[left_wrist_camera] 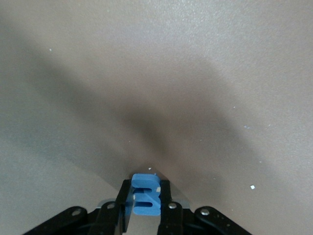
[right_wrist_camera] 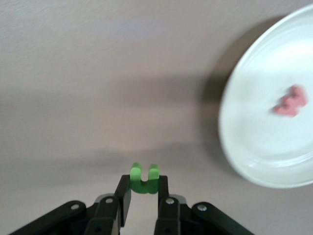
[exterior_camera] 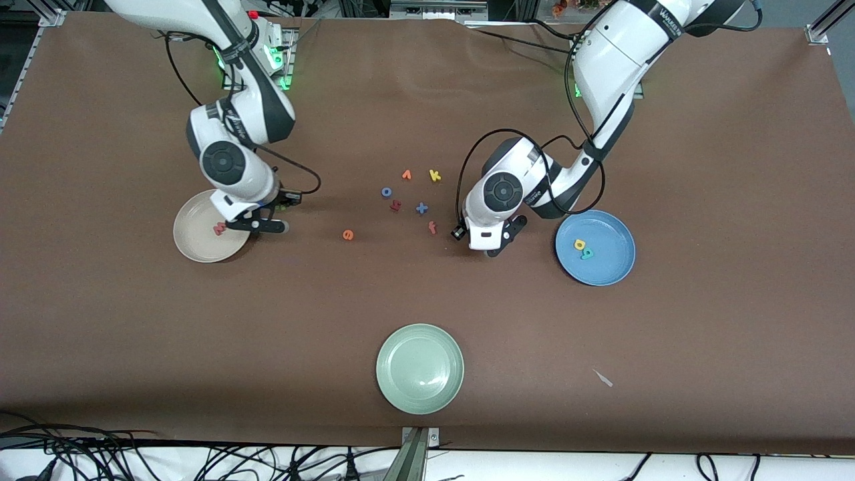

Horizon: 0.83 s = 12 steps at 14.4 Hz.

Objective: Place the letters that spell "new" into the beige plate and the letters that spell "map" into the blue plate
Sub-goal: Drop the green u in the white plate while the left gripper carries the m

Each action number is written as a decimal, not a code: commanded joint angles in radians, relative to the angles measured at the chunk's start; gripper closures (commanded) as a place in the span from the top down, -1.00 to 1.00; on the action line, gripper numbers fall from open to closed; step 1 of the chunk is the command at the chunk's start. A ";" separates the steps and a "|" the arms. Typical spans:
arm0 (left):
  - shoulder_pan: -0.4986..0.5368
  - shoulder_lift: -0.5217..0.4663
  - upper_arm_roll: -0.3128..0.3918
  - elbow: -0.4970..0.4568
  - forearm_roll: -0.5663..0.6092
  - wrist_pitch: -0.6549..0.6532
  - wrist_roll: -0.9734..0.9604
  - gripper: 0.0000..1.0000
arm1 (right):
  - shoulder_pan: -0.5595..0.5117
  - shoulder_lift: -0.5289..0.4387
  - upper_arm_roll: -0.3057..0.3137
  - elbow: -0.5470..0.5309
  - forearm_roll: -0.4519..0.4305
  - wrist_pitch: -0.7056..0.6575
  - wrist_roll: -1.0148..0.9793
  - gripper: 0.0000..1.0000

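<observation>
My left gripper [left_wrist_camera: 145, 196] is shut on the blue "m" [left_wrist_camera: 145, 199], low over the brown mat. In the front view this gripper [exterior_camera: 491, 246] is beside the blue plate [exterior_camera: 611, 267], which holds the yellow "a" [exterior_camera: 580, 245] and teal "p" [exterior_camera: 588, 254]. My right gripper [right_wrist_camera: 143, 185] is shut on the green "n" [right_wrist_camera: 144, 178]. It hangs [exterior_camera: 274, 226] just off the rim of the beige plate [exterior_camera: 194, 244], where the salmon "w" [exterior_camera: 219, 229] [right_wrist_camera: 289, 105] lies. The orange "e" [exterior_camera: 348, 234] lies loose on the mat between the arms.
Loose letters lie mid-table: orange "v" [exterior_camera: 406, 175], yellow "k" [exterior_camera: 435, 176], blue "o" [exterior_camera: 386, 192], dark red "s" [exterior_camera: 395, 206], a blue cross shape [exterior_camera: 421, 208] and a red letter [exterior_camera: 432, 228]. A pale green plate [exterior_camera: 419, 369] sits nearest the front camera.
</observation>
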<state>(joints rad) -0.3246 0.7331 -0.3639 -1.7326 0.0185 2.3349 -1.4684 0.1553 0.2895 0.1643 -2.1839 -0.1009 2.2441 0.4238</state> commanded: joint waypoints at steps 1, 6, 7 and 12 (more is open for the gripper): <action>0.013 -0.040 -0.010 0.007 0.029 -0.005 0.022 -1.00 | 0.003 -0.016 -0.058 0.015 -0.011 -0.026 -0.124 -0.96; 0.027 -0.103 -0.006 0.089 0.031 -0.228 0.085 -1.00 | 0.001 0.017 -0.167 0.058 -0.020 -0.023 -0.322 -0.95; 0.035 -0.125 -0.006 0.100 0.031 -0.279 0.109 -1.00 | 0.001 0.028 -0.179 0.068 -0.042 -0.023 -0.332 -0.95; 0.182 -0.166 -0.007 0.116 0.031 -0.394 0.392 -1.00 | -0.014 0.060 -0.189 0.096 -0.065 -0.026 -0.315 1.00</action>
<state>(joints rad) -0.2026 0.5815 -0.3643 -1.6183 0.0318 1.9837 -1.1992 0.1460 0.3294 -0.0270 -2.1224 -0.1507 2.2423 0.1050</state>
